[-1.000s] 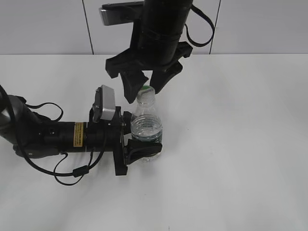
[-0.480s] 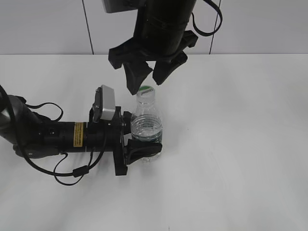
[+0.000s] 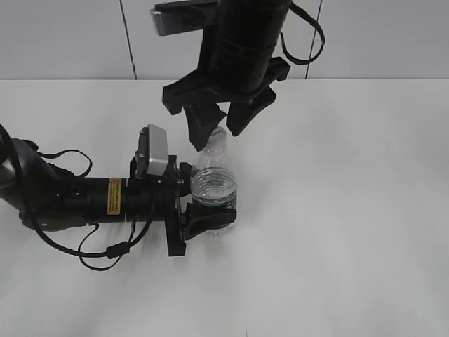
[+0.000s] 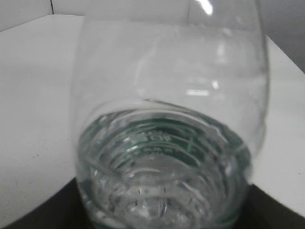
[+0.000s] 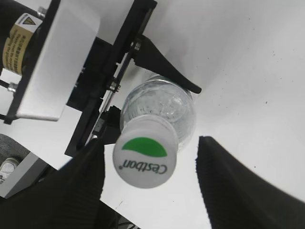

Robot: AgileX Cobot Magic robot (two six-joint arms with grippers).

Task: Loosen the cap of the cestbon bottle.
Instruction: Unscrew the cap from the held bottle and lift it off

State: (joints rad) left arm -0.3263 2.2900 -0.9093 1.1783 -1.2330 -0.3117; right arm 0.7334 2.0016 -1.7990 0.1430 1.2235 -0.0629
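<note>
The cestbon bottle (image 3: pixel 213 186) stands upright on the white table, clear with water in its lower half. My left gripper (image 3: pixel 209 217) lies level from the left and is shut on the bottle's lower body, which fills the left wrist view (image 4: pixel 167 143). My right gripper (image 3: pixel 216 137) hangs over the bottle's top, open, its two black fingers on either side of the neck. The cap (image 5: pixel 145 152) is white with a green patch and "Cestbon" lettering; it sits on the bottle between the right fingers (image 5: pixel 150 183), closer to the left one, touching neither. In the exterior view the cap is partly hidden behind a finger.
The white table (image 3: pixel 351 210) spreads around the bottle, with a pale wall behind. The left arm's body and cables (image 3: pixel 77 200) lie on the table to the bottle's left. The left wrist camera block (image 5: pixel 62 62) shows in the right wrist view.
The right gripper rose and then came back down over the bottle's top, so its fingers now cover part of the cap in the exterior view. The left gripper and bottle have not moved.
</note>
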